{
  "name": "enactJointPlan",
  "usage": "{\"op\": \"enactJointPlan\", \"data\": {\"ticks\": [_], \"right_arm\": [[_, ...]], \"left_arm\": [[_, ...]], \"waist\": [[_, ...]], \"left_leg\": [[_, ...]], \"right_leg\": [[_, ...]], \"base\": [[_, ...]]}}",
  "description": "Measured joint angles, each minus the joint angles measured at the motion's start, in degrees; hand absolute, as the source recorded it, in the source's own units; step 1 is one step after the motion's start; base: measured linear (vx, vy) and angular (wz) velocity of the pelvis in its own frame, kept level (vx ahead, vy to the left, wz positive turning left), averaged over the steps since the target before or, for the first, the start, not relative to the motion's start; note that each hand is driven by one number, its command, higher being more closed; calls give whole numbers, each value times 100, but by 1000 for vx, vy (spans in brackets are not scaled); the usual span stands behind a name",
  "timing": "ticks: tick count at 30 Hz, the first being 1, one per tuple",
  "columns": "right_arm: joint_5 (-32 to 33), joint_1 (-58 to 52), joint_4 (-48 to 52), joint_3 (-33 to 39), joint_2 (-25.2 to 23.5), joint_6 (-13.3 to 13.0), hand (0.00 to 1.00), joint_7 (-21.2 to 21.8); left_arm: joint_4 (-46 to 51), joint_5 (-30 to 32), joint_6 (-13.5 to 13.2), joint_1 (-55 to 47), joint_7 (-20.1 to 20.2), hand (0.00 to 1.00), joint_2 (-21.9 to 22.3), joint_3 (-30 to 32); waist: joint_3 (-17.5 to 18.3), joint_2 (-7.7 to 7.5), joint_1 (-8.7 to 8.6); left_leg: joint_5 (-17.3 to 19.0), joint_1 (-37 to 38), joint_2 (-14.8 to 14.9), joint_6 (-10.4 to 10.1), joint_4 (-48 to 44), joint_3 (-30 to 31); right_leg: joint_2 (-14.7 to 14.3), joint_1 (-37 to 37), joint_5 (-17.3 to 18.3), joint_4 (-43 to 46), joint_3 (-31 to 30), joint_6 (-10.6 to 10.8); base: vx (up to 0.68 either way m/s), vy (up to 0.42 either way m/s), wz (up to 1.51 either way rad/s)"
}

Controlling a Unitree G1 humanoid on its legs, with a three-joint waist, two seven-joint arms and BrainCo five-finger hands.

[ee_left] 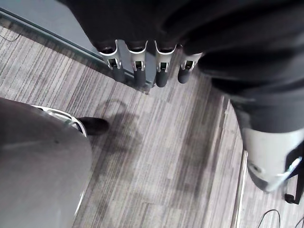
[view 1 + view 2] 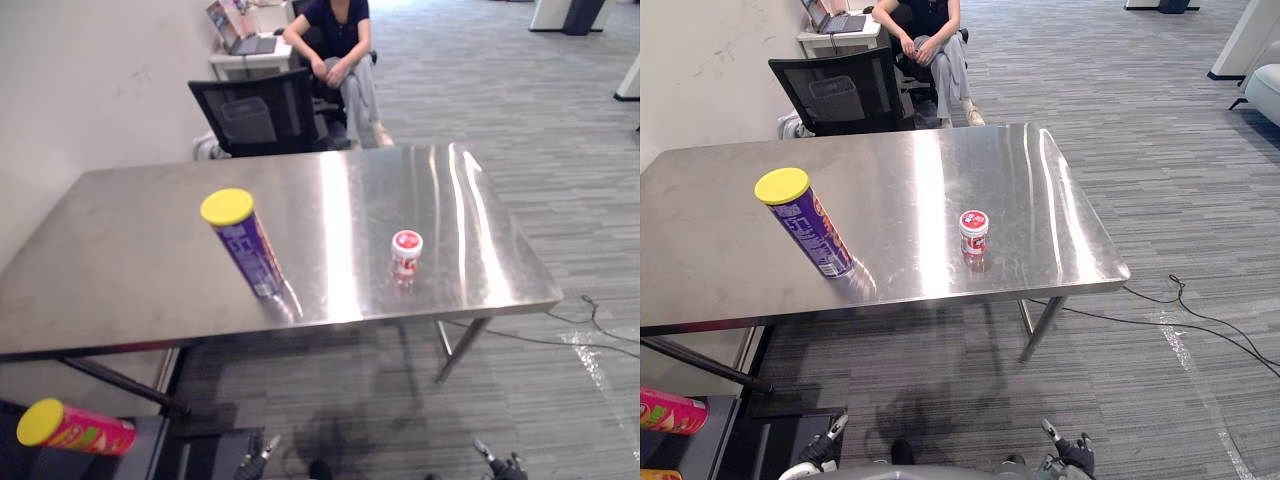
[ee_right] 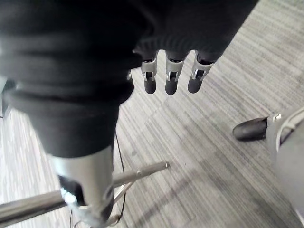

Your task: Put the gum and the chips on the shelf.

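Observation:
A purple chips can [image 2: 244, 243] with a yellow lid stands upright on the steel table [image 2: 130, 260], left of the middle near the front edge. The gum [image 2: 406, 254], a small red-and-white tub, stands to its right, also near the front. Low at the left is a dark shelf [image 2: 152, 446] with a pink yellow-lidded can [image 2: 75, 428] lying on it. My left hand [image 1: 137, 66] and right hand [image 3: 171, 71] hang below the table's front edge over the floor. Both have straight fingers and hold nothing. Their fingertips show at the bottom of the left eye view [image 2: 258, 462] [image 2: 497, 462].
A black office chair [image 2: 255, 115] stands against the table's far edge. Behind it a person [image 2: 343, 50] sits beside a small desk with a laptop [image 2: 250, 45]. A wall runs along the left. Grey carpet lies to the right of the table.

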State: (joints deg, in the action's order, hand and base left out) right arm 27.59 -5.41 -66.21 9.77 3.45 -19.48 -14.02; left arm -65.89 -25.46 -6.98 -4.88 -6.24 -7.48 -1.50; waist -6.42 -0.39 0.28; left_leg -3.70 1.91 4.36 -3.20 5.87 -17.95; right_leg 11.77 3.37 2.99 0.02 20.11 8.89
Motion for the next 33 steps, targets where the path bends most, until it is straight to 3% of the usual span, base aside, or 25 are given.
{"op": "enactJointPlan", "data": {"ticks": [4, 7, 10, 14, 17, 24, 28, 31, 33], "right_arm": [[29, -12, 6, 425, -1, -10, 0, -223], [187, 84, 114, 1127, 12, -55, 0, -462], [248, 106, 779, 1736, 101, -219, 0, -802], [208, 209, 2019, 2399, 310, -720, 0, -1605], [93, 197, 3223, 2474, 329, -816, 0, -2036], [-1137, 197, 6241, 2338, 330, -551, 0, -2891], [-1414, 180, 6858, 2039, 332, -538, 0, -2681], [-1445, 100, 7372, 1360, 364, -427, 0, -1837], [-1803, 72, 7749, 665, 624, -123, 0, -938]], "left_arm": [[42, 201, 1, 2, 3, 0, -22, 34], [60, 217, 8, -28, 30, 0, -17, 266], [171, 339, 14, -162, 38, 0, -17, 625], [307, 421, 13, -342, 47, 0, -2, 818], [466, 419, 14, -464, 46, 0, 12, 801], [807, 409, 97, -682, 28, 0, 44, 598], [985, 411, 135, -869, -19, 0, 52, 593], [972, 427, 142, -928, -24, 0, 39, 583], [928, 429, 131, -934, -20, 0, -25, 565]], "waist": [[16, -37, 6], [48, -79, 19], [73, -139, 25], [86, -198, 26], [112, -197, 18], [141, -162, -2], [271, -198, -24], [327, -202, -134], [390, -197, -150]], "left_leg": [[61, -1, -93, 21, -1, -3], [94, 11, -121, 33, -5, -50], [145, 57, -110, 29, -18, -194], [237, 131, -102, -8, -6, -345], [268, 148, -97, -7, -2, -399], [287, 132, -48, -26, 0, -506], [277, 114, -12, -28, 0, -550], [278, 97, -12, -27, 1, -514], [270, -13, -65, -12, 0, -467]], "right_leg": [[83, 0, -78, 0, -34, 70], [98, 5, -199, -34, -83, 55], [85, 16, -225, -94, -153, 64], [100, 40, -226, -92, -173, 64], [126, 44, -226, -91, -171, 63], [101, -29, -225, -81, -216, 62], [46, -113, -239, -76, -338, 42], [28, -126, -239, -79, -343, 41], [36, -238, -238, -87, -307, 38]], "base": [[78, 30, 3], [122, 22, -8], [102, -4, -17], [70, 3, -13], [22, 7, -6], [-9, 0, -5], [9, -20, -14], [1, -10, 0], [-26, 1, 9]]}}
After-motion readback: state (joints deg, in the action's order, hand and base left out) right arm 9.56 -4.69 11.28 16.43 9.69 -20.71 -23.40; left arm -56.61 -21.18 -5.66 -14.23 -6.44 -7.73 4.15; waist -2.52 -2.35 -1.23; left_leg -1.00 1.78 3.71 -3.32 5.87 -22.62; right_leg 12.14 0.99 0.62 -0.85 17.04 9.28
